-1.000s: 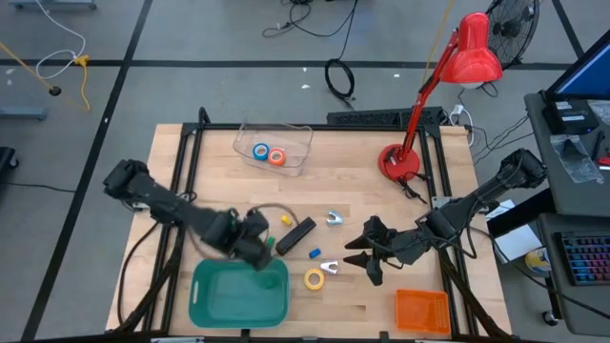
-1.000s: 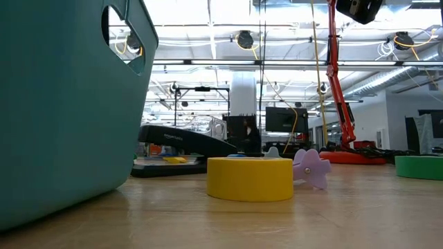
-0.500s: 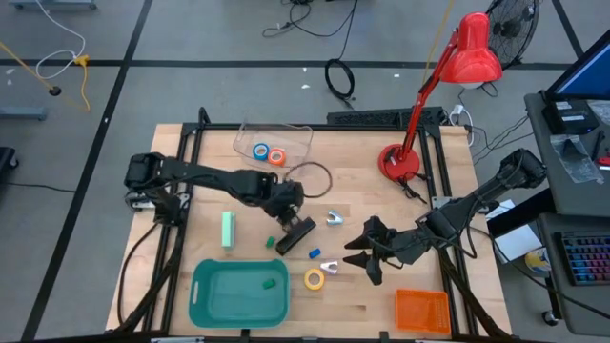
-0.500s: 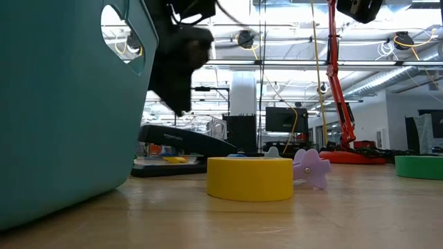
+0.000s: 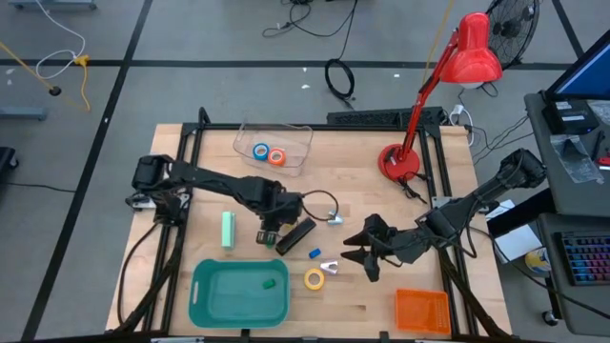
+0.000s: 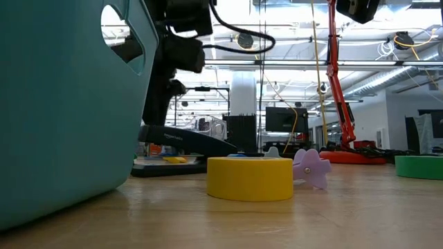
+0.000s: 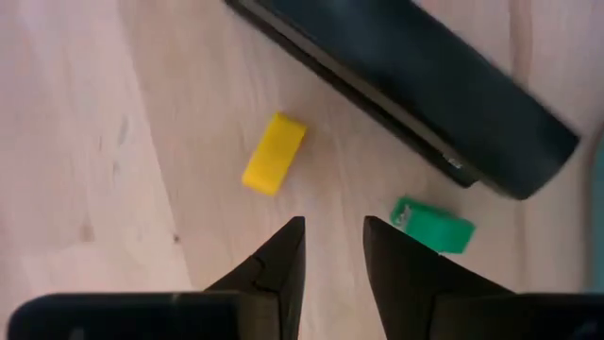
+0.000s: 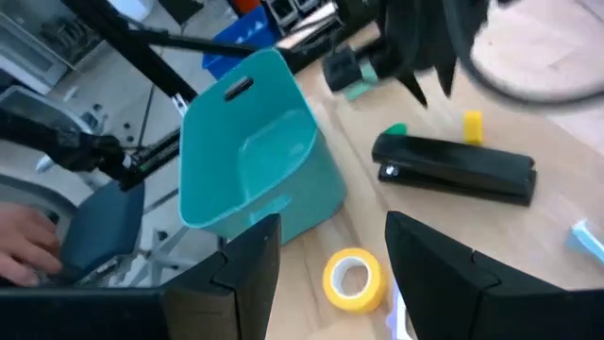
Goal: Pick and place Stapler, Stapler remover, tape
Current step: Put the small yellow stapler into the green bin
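My left gripper (image 5: 271, 227) (image 7: 332, 231) hovers open, fingers pointing down, just left of the black stapler (image 5: 295, 235) (image 7: 406, 90), which lies flat on the table. A small yellow bit (image 7: 274, 153) and a green bit (image 7: 432, 225) lie below its fingertips. The yellow tape roll (image 5: 314, 278) (image 8: 354, 279) lies flat near the teal bin. Blue tape (image 5: 260, 151) and orange tape (image 5: 277, 157) sit in the clear bin. Green tape (image 6: 419, 166) shows only in the low view. Two stapler removers (image 5: 334, 218) (image 5: 329, 268) rest on the wood. My right gripper (image 5: 367, 252) (image 8: 330, 274) waits open to their right.
The teal bin (image 5: 205, 303) stands at the near edge with a green bit (image 5: 270, 283) inside. An orange bin (image 5: 421, 310) sits near right, the clear bin (image 5: 300, 143) at the far side, a red lamp (image 5: 400, 162) far right. A pale green block (image 5: 228, 229) and a blue bit (image 5: 315, 253) lie loose.
My left gripper has swung from above the teal bin's far edge toward the far side and a little right, and down to the stapler's left end. The right arm has kept still.
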You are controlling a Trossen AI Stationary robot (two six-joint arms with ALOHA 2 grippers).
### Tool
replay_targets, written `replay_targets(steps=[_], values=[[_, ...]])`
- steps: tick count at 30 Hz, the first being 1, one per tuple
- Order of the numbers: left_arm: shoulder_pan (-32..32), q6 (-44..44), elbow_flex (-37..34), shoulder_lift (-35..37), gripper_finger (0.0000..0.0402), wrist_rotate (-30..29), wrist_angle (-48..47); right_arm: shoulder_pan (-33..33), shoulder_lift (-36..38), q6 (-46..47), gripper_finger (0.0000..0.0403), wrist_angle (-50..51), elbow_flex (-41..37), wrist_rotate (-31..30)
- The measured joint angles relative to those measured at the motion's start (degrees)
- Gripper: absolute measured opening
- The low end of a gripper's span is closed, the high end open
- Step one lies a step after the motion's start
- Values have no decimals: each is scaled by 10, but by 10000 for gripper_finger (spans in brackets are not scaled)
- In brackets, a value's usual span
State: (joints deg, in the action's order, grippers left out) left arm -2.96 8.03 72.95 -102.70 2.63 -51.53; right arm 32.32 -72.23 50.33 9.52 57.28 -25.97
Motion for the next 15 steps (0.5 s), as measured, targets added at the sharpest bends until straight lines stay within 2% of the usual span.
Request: replay_targets(steps=[6, 9, 15], values=[[-11, 46, 0, -29, 187, -75, 9, 0, 0, 2, 185, -3, 0, -29], [-16, 52, 0, -28, 225, -136, 32, 0, 0, 5, 185, -7, 0, -40], [-14, 70, 0, -23, 267, -110, 58, 0, 0, 11, 185, -7, 0, -43]])
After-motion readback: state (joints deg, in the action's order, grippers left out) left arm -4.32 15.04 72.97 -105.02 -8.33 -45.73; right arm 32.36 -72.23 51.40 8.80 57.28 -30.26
